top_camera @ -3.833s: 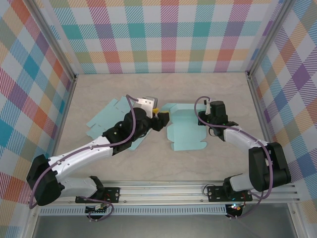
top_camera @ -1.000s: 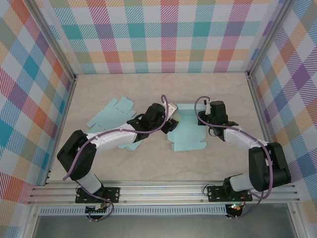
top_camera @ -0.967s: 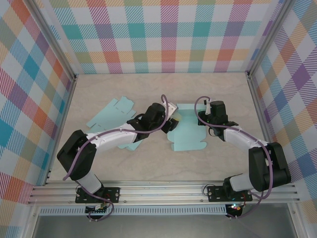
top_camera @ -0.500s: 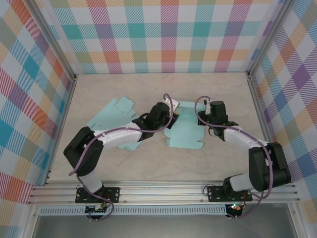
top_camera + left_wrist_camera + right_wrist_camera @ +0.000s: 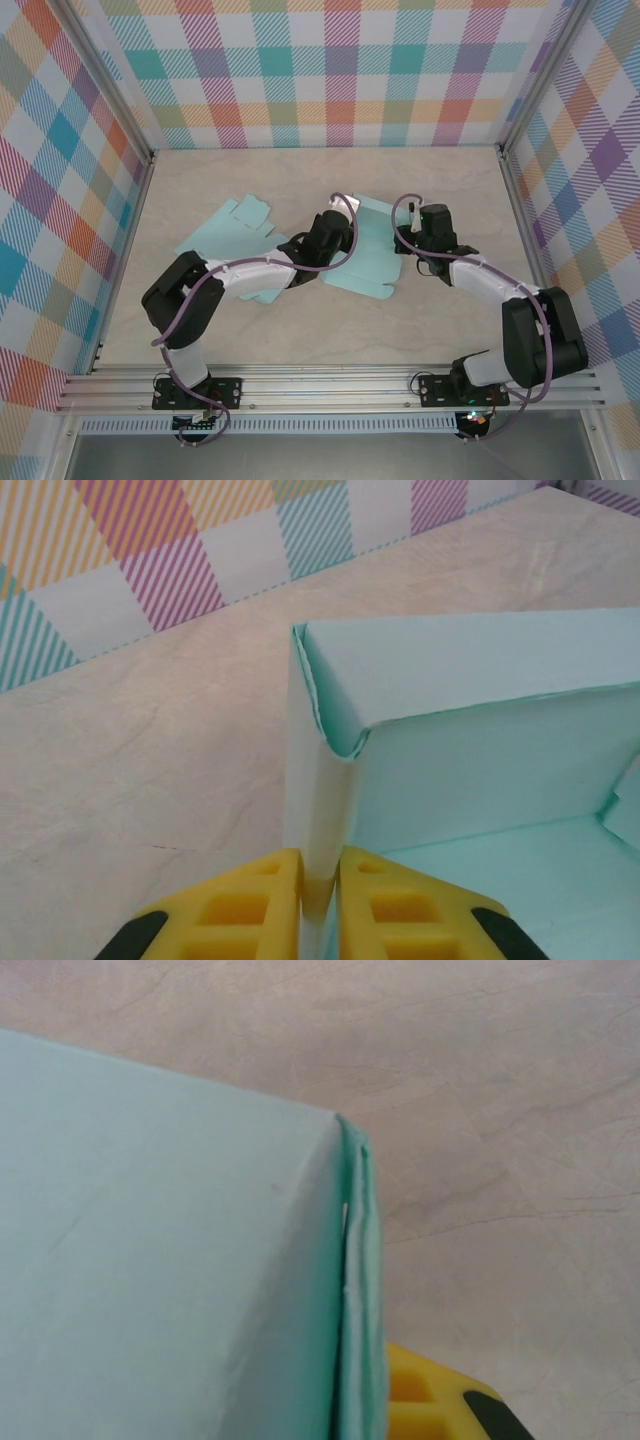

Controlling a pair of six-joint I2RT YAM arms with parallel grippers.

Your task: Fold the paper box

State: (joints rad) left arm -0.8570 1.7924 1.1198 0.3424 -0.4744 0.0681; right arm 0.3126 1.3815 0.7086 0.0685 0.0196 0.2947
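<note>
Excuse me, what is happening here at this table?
Two robot arms are folding a light-blue paper box on the table. The left end effector pinches an upright wall at one corner; the right end effector is shut on the opposite wall. A second flat blank lies to the left.

A pale marbled table (image 5: pixel 300 335) is carrying a part-folded teal paper box (image 5: pixel 365 268) (mid-table), with a flat teal blank (image 5: pixel 225 228) lying to its left.

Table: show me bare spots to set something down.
Free: the far strip of table along the back wall, and the near strip between the paper box and front rail. Crowded: the middle, where left gripper and right gripper pinch the box beside the flat blank.
</note>
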